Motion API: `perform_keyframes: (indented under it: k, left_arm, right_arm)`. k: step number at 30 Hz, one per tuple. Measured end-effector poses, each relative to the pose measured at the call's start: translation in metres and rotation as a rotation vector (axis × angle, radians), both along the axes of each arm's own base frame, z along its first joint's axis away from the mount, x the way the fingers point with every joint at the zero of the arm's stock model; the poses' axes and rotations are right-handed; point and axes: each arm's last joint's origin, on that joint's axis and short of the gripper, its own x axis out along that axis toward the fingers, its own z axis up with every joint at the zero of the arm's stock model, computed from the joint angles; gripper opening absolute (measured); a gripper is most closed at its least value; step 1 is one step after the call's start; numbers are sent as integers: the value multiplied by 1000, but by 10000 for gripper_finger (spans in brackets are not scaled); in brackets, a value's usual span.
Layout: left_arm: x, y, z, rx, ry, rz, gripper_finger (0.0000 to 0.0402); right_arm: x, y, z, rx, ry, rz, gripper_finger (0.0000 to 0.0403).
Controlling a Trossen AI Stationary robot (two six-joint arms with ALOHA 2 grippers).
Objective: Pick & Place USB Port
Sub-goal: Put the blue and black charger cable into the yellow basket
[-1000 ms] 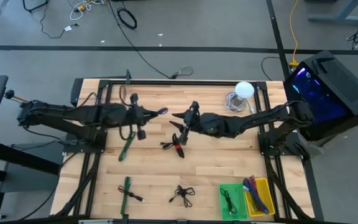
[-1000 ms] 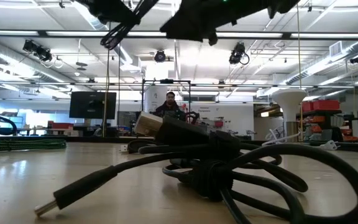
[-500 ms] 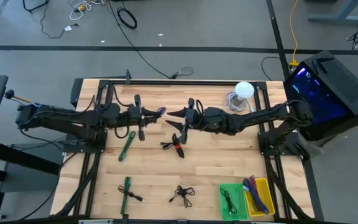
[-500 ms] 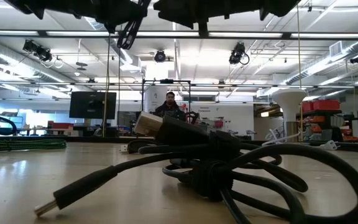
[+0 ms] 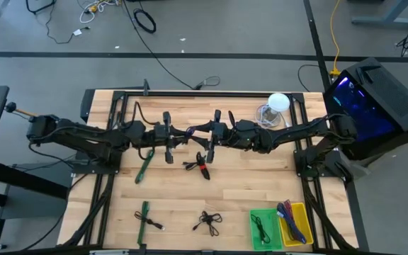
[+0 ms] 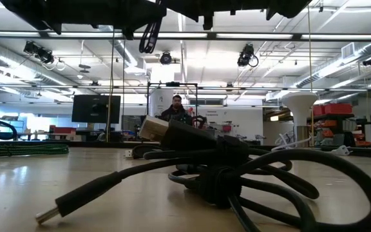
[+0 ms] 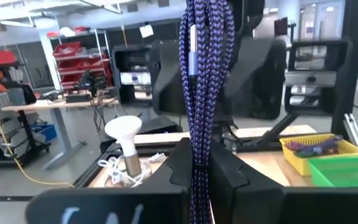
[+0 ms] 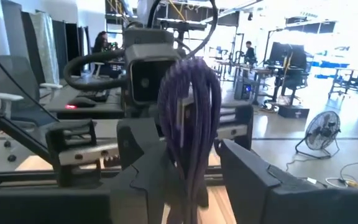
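A bundle of purple braided USB cable (image 7: 204,74) hangs in the air over the middle of the table, between my two grippers. My left gripper (image 5: 181,133) reaches in level from the table's left and is shut on it. My right gripper (image 5: 202,132) comes in level from the right and is open. In the right wrist view its fingers stand on either side of the same bundle (image 8: 188,118). A black and red cable (image 5: 200,166) lies on the wood just below them. My left gripper pinches several strands of the purple bundle (image 7: 199,146) between its two fingers, coming in level from the table's left and lying across the strands. The bundle is lifted clear of the table and stands out beyond the fingertips. I cannot tell whether my right gripper touches the bundle.
Green cables (image 5: 144,166) (image 5: 144,216) and a black cable (image 5: 207,221) lie on the near half of the table. A green bin (image 5: 264,227) and a yellow bin (image 5: 296,223) sit at the near right corner. A white lamp (image 5: 278,103) stands at the far right.
My left gripper has gone toward the table's right, tipping up to level and carrying the purple bundle with it. My right gripper has tipped up to level. The bundle now stands between the right fingers.
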Motion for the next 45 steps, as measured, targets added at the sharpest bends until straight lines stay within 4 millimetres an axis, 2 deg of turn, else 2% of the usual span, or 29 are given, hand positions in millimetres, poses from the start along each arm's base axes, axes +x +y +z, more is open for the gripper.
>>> perform_keyframes:
  k: [3, 6, 7, 10, 18, 23, 27, 31, 35, 40, 45]
  left_arm:
    - [2, 0, 0, 0, -20, 0, 24]
    - [2, 0, -1, -12, -15, 4, 24]
    - [2, 0, -1, -22, -17, 6, 24]
    - [2, 0, -1, -23, -18, 7, 39]
    - [1, 0, 1, -13, -26, -4, 151]
    - [-9, -1, 14, 28, -79, -2, 179]
    - [-21, 0, 22, 91, -49, 92, 179]
    - [-33, 3, 24, 87, 11, 192, 174]
    - [-41, 4, 24, 58, 49, 204, 174]
    - [-42, 4, 22, 31, 65, 197, 174]
    - [-42, 4, 20, 3, 79, 195, 174]
  right_arm:
    - [0, -2, -1, 1, 8, -26, 114]
    - [0, -5, -2, -2, 25, -30, 36]
    - [0, -6, -2, -7, 26, -26, 21]
    - [0, -8, -2, 3, 24, -30, 12]
    - [-8, -9, 7, -6, 45, -51, 4]
    - [-24, -5, 14, 39, 152, -97, 2]
    - [-47, 13, 29, 104, 209, -39, 1]
    - [-85, 35, 49, 211, 257, -29, 1]
    - [-123, 63, 61, 283, 291, -53, 0]
    - [-158, 99, 70, 411, 246, -43, 0]
    - [-180, 128, 61, 496, 294, -20, 0]
